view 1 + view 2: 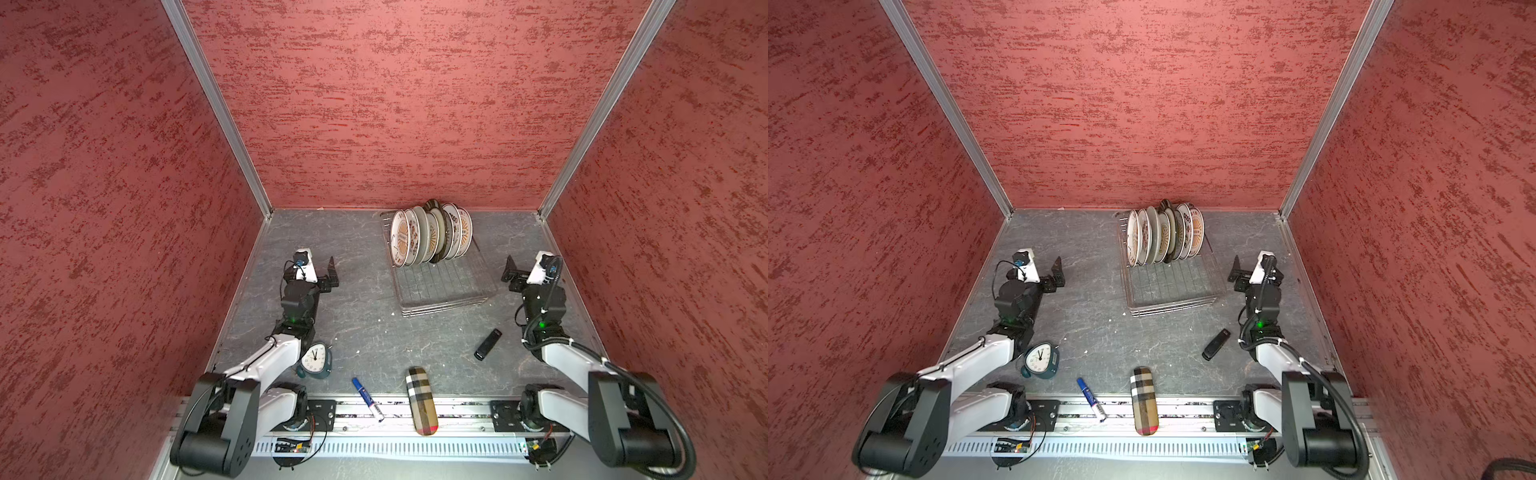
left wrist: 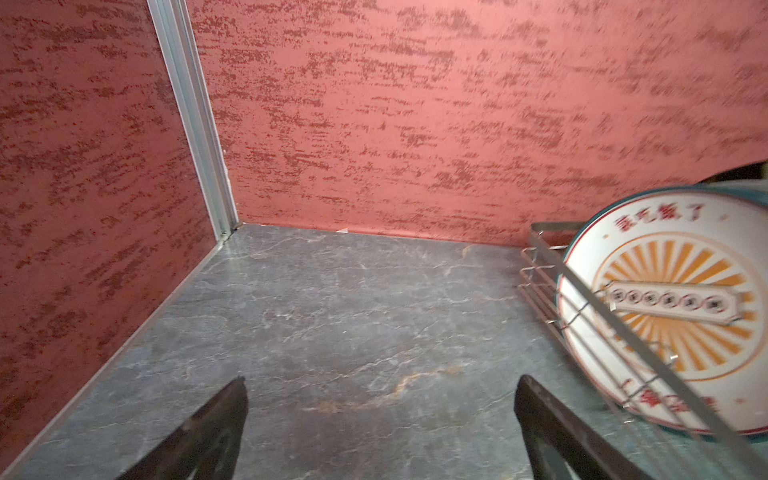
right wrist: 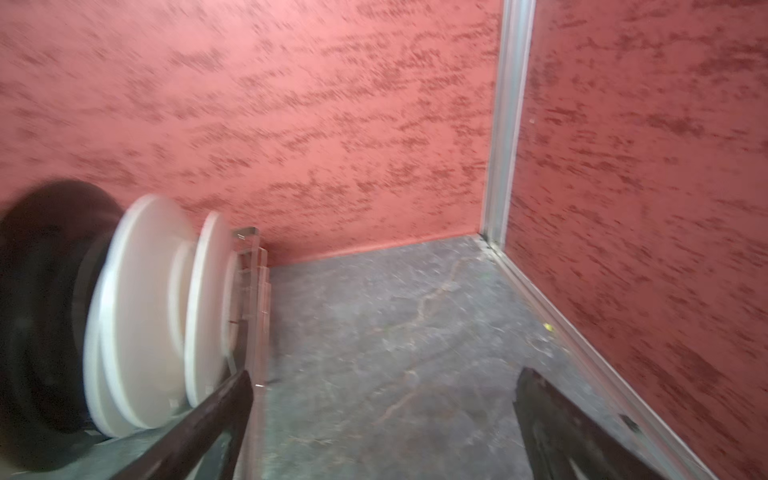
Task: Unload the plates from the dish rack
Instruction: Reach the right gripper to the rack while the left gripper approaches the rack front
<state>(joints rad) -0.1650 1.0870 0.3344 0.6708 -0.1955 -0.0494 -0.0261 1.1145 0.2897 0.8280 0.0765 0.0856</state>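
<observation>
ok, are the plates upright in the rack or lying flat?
Upright. The plates stand on edge in a tight row at the far end of the dish rack; none lies flat.

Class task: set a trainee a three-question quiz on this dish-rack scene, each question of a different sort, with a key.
1. True or false: the plates stand on edge at the far end of the dish rack.
2. Which stands on the table outside the rack? A) teal alarm clock B) mug C) sponge
3. Fill in: the left gripper and right gripper are both ____ and empty.
Key: 1 true; 2 A; 3 open.
</observation>
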